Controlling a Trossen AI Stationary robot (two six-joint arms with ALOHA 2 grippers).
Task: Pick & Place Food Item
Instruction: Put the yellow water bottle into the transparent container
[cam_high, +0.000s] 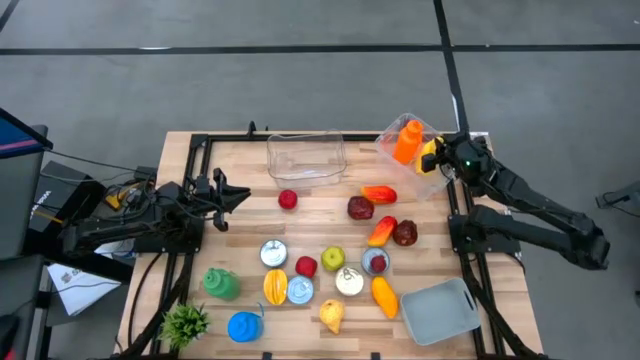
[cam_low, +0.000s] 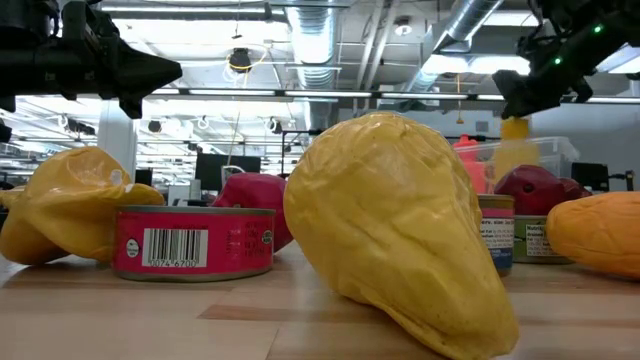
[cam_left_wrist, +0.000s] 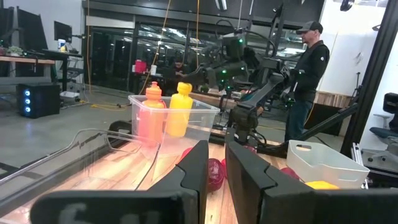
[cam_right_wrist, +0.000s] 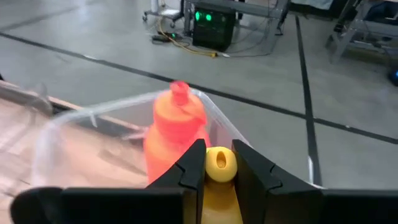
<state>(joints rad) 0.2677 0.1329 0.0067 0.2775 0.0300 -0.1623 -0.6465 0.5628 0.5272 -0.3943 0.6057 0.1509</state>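
Underneath everything, a big wooden tabletop (cam_high: 250, 215).

Along the right edge, the long dark right arm, stretched out to the back right corner. At its tip, the right gripper (cam_high: 440, 160), pinching the yellow bottle (cam_right_wrist: 219, 163) by the cap. Held up high like that, most likely so as to go over the wall of the tub and not bump it.

Along the left edge, the left arm, held up high and waiting. Left gripper (cam_left_wrist: 216, 174) pressed nearly together with nothing in it. Parked out of the way, probably to leave room for the other arm.

At the back right corner, a clear tub (cam_high: 425, 185), turned a bit crooked. Looks like the place for the bottles. Right under the yellow bottle, or very nearly so; hard to tell if the bottle is touching the bottom yet.

By the middle of the back edge, a second clear tub (cam_high: 306, 175) with nothing inside.

At the front right corner, a grey tub (cam_high: 425, 295), also with nothing inside.

Inside the crooked clear tub, an orange bottle (cam_high: 407, 140), standing up, just beside the yellow one. Put there first, by the look of it.

Spread over the middle and front of the tabletop, lots of little play food: a yellow pear (cam_high: 331, 316) near the front edge, a green apple (cam_high: 333, 259), some round tins (cam_high: 273, 253), and red and orange pieces. All loose and not yet sorted, well apart from both grippers.
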